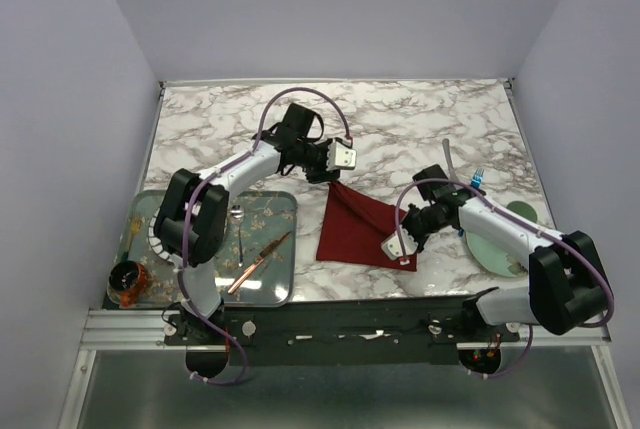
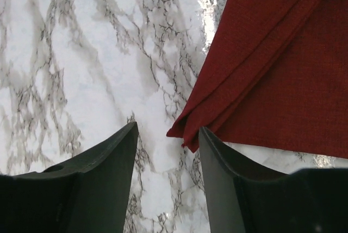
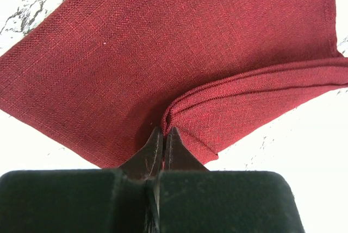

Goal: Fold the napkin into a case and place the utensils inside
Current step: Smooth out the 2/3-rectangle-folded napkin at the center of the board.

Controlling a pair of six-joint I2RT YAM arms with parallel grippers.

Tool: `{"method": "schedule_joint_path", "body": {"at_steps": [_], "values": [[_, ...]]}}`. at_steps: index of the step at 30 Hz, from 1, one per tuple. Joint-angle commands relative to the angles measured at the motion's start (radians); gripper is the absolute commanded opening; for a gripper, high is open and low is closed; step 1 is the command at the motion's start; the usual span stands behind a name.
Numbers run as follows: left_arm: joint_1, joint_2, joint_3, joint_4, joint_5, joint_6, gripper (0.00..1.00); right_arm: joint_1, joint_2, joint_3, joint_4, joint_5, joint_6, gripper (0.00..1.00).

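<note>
- Top view: the dark red napkin lies folded on the marble table, about midway between the two arms.
- Its far point sits just under the left gripper; its near right corner is at the right gripper.
- A fork with a blue handle and a pale silvery utensil show beyond the right arm, close to a pale green plate. I cannot tell whether they rest on it.
- At the left, a tray holds a copper knife and a small spoon. A brown jar stands at the tray's near left corner.
- Left wrist view: the two dark fingers stand partly apart with marble and the napkin's corner showing between them. They hold nothing.
- The napkin's layered corner ends just beside the tip of the right-hand finger in this view. I cannot tell whether they touch.
- Right wrist view: the fingers are pressed together, pinching a raised fold of the napkin at its near edge.
- The rest of the cloth spreads flat beyond the pinch, with white marble on either side.
</note>
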State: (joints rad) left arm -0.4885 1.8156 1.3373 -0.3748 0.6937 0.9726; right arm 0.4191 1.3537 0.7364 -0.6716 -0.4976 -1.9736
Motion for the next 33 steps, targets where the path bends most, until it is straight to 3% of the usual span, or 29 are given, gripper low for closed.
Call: {"method": "schedule_joint_path", "body": {"at_steps": [1, 11, 25, 33], "values": [[-0.021, 0.065, 0.066, -0.072, 0.038, 0.077, 0.57, 0.000, -0.028, -0.025, 0.003, 0.021, -0.047, 0.01], [-0.050, 0.123, 0.085, -0.115, -0.013, 0.132, 0.54, -0.002, -0.036, -0.035, 0.003, 0.018, -0.047, 0.01], [-0.053, 0.165, 0.160, -0.052, -0.014, 0.017, 0.48, 0.000, -0.031, -0.031, -0.002, 0.024, -0.044, 0.01], [-0.053, 0.214, 0.169, -0.141, -0.052, 0.132, 0.48, -0.002, -0.036, -0.031, -0.008, 0.022, -0.036, 0.01]]}}
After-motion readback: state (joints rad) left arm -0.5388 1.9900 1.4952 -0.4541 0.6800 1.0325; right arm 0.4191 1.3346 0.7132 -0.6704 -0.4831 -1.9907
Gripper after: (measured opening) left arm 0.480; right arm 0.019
